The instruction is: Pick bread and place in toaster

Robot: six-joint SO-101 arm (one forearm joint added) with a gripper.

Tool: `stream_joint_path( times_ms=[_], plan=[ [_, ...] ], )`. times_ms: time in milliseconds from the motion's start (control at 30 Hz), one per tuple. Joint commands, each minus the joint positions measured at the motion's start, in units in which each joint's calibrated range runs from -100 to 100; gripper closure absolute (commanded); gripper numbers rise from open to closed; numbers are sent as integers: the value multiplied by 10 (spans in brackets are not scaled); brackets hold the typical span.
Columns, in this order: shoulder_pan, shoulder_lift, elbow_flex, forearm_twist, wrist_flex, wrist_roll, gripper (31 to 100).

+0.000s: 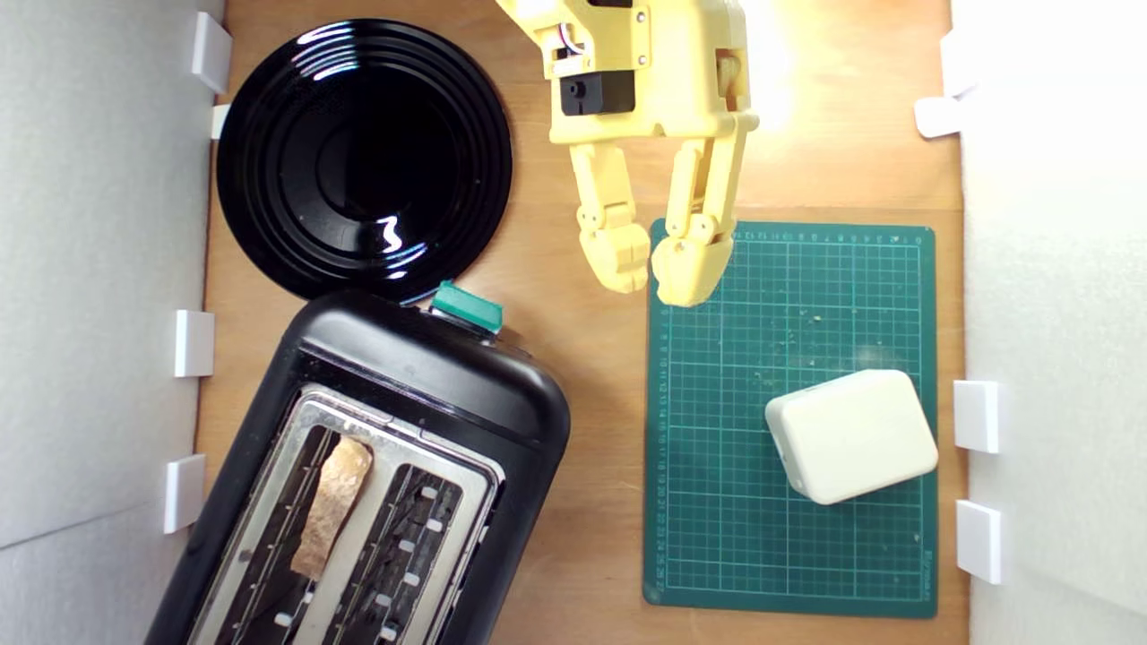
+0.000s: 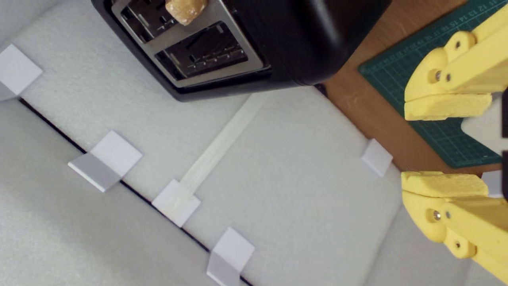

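Observation:
The bread (image 1: 333,502) stands on edge in one slot of the black toaster (image 1: 421,358), the slot nearer the exterior view's left; its brown crust pokes above the silver top plate. The other slot shows nothing in it. The toaster's teal lever knob (image 1: 466,306) faces the plate. My yellow gripper (image 1: 651,273) hangs above the top left corner of the green mat, up and to the right of the toaster in the exterior view. It is open, with nothing between its pads. The wrist view shows the gripper (image 2: 444,145) with a clear gap, and the toaster (image 2: 301,39) with the bread (image 2: 185,10) beyond.
A glossy round black plate (image 1: 363,157) lies at the back left, touching the toaster's end. A cream rounded plastic box (image 1: 851,434) sits on the green cutting mat (image 1: 789,555) at the right. White foam walls (image 1: 90,269) with white clips (image 1: 194,342) line both sides.

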Motion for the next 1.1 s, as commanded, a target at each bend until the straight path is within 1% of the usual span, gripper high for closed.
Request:
stream_joint_path(
  times_ms=[0, 133, 267, 300, 367, 433, 500, 600, 733, 867, 1067],
  plan=[
    [-16, -59, 52, 4, -6, -1, 695],
    [-17, -108, 114, 4, -7, -16, 716],
    [-18, -149, 173, 2, -7, -18, 735],
    [-18, -159, 186, 0, -7, -19, 738],
    [-18, -181, 210, -16, -7, -25, 748],
    [-18, -202, 237, -18, -7, -28, 757],
    [-20, -224, 267, -19, -7, -36, 768],
    [-38, -257, 308, -18, -6, -47, 782],
    [-50, -295, 355, -18, -6, -60, 802],
    [-51, -322, 384, -18, -6, -73, 833],
    [-52, -351, 432, -18, -5, -73, 880]
  ],
)
